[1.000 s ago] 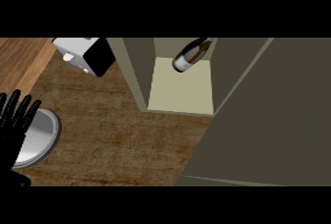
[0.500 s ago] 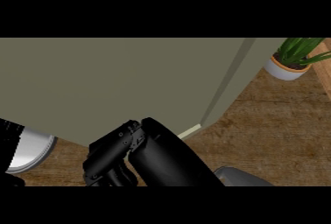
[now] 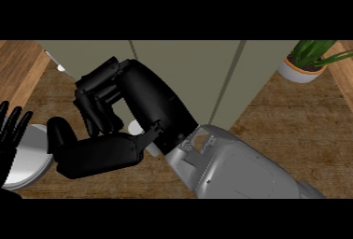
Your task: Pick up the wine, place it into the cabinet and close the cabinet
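Wooden counter [image 3: 289, 126] bears a potted plant [image 3: 308, 60]

Even, soft light with no glare; faint shading under the right robot hand [image 3: 131, 112]

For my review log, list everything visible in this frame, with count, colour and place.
cabinet: one, olive-grey, top centre, front panels facing the view
potted plant: one, green leaves in a white pot, top right
plate: one, grey-white, left edge
counter: one, brown wood, underneath everything
wine: none visible
left hand: black, open, fingers up, resting at the left edge
right hand: black, fingers curled, centre, on a grey forearm
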Robot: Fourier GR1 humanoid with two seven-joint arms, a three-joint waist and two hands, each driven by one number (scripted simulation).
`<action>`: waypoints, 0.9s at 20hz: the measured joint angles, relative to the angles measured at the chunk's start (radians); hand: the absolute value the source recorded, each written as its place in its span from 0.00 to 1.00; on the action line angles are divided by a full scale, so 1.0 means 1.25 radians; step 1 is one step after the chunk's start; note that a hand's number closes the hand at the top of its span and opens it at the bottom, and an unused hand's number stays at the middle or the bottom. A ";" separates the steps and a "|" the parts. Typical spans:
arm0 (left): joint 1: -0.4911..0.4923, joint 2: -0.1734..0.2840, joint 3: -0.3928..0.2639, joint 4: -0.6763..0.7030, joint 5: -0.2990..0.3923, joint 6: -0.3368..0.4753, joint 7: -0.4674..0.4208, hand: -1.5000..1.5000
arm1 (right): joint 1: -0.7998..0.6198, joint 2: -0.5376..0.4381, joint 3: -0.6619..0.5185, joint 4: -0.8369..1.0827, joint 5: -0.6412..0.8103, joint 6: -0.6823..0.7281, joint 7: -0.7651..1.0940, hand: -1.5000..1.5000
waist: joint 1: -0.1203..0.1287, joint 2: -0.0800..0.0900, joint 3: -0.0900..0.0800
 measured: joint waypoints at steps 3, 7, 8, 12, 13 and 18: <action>-0.015 -0.007 0.010 0.010 -0.014 0.005 0.003 0.00 | -0.008 0.002 -0.034 0.068 -0.031 0.021 -0.035 1.00 | -0.004 0.000 0.000; -0.014 -0.016 0.022 0.018 -0.025 -0.015 0.002 0.00 | 0.013 0.000 -0.076 0.141 -0.034 0.068 -0.088 1.00 | -0.008 -0.001 0.002; -0.013 -0.019 0.025 0.018 -0.027 -0.020 0.002 0.00 | 0.015 -0.004 -0.091 0.158 -0.035 0.086 -0.096 1.00 | -0.009 -0.001 0.003; -0.024 -0.033 0.033 0.033 -0.032 -0.026 0.008 0.00 | 0.010 -0.005 -0.123 0.212 -0.024 0.138 -0.129 1.00 | -0.009 -0.006 0.004; -0.029 -0.035 0.034 0.037 -0.035 -0.021 0.013 0.00 | 0.008 -0.006 -0.129 0.226 -0.025 0.158 -0.143 1.00 | -0.009 -0.009 0.002; -0.032 -0.041 0.035 0.040 -0.031 -0.035 0.023 0.00 | 0.001 -0.006 -0.147 0.284 -0.019 0.230 -0.218 1.00 | -0.003 -0.020 -0.002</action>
